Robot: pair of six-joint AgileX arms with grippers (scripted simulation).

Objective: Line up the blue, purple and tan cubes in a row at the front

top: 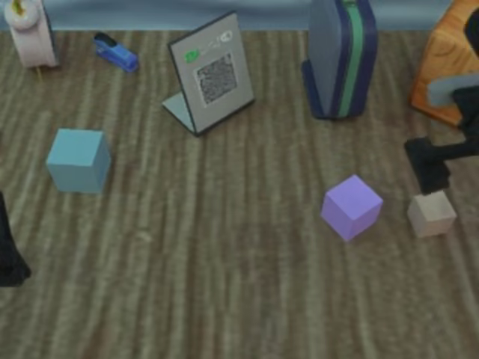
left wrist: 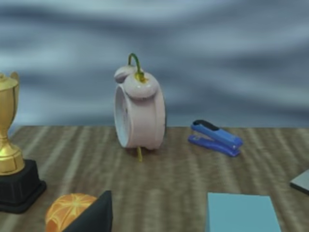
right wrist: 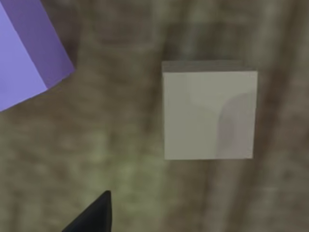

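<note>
1. The blue cube [top: 77, 159] sits on the wooden table [top: 224, 284] at the left side, well apart from the other two cubes; its top edge also shows in the left wrist view [left wrist: 243, 212].
2. The purple cube [top: 351, 207] rests on the table right of centre, turned at an angle, and its corner enters the right wrist view [right wrist: 26, 53].
3. The tan cube [top: 432, 213] lies just beside the purple cube, on its right, the two not touching; in the right wrist view [right wrist: 208, 115] it sits squarely below the camera.
4. The right gripper [top: 430, 166] hangs above the table just behind the tan cube, apart from it; whether its fingers are spread or closed cannot be told, as only one dark fingertip [right wrist: 94, 215] shows in the right wrist view.
5. The left gripper [top: 9, 250] is at the table's left edge, near the blue cube, holding nothing visible; its opening cannot be told.
6. Along the back stand a pink alarm clock [left wrist: 139, 113], a dark-blue stapler [top: 114, 51], a QR-code sign stand [top: 212, 73], an upright grey case [top: 340, 56] with a green stripe, and an orange block [top: 449, 56].
7. The left wrist view also shows a gold trophy [left wrist: 9, 145] on a black base and an orange ball [left wrist: 67, 211].
8. No container holds any of the cubes; all three rest on the bare table.
</note>
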